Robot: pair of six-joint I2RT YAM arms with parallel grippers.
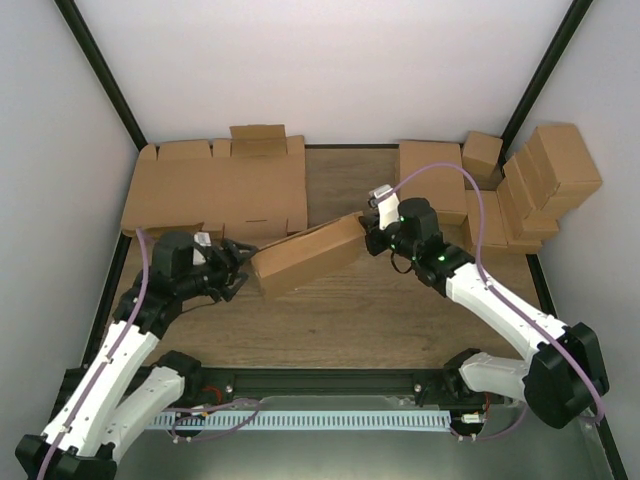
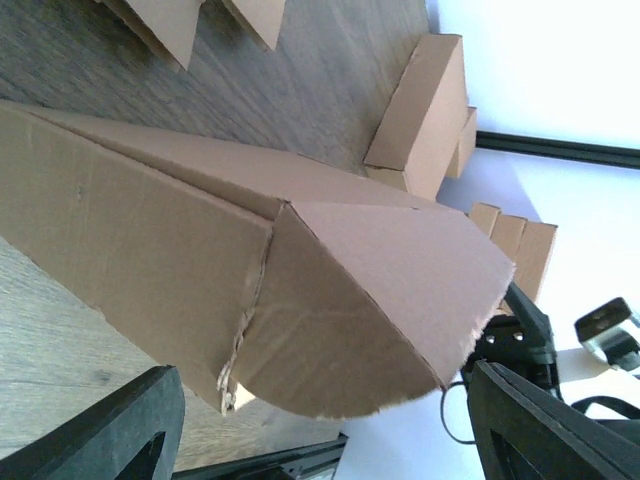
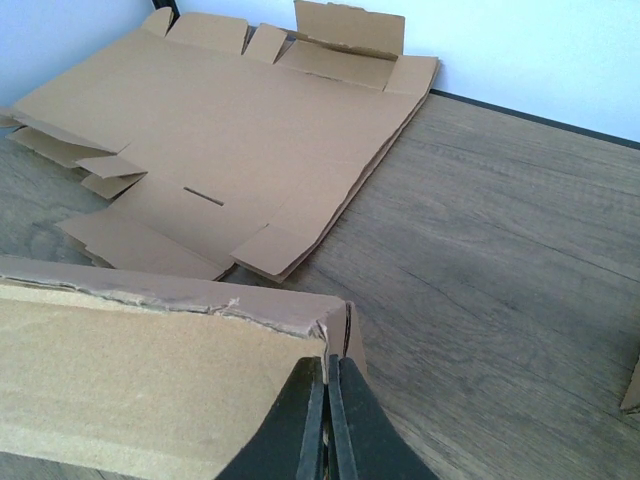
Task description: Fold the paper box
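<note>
While the right hand (image 1: 370,235) sits with its fingers pressed together at the far-right end of the box (image 1: 305,255), the left hand (image 1: 240,272) stands wide at the near-left end, its two fingers on either side of the cardboard and not seen to touch it. The box is up in the air above the middle of the wooden surface (image 1: 340,320), between the two arms. Its long axis runs on a slant from near-left to far-right, almost straight from one hand to the other.

Whether the right fingers actually pinch the end wall cannot be told; from the right wrist view their tips meet just at the box's corner.

The coming move appears to turn on that slanted line. The box points end-on into the left hand's gap, so the left hand looks the one placed to close on it or press the end home.

The box is plain brown corrugated card, already drawn up into a long, shallow closed shape. Its left end shows a flap with a rounded, ragged edge that is not fully tucked, and the card is torn along the corner fold there.

Flat blanks (image 1: 215,190) lie at the rear left and finished boxes (image 1: 540,185) are stacked at the rear right, both well apart from the work.
</note>
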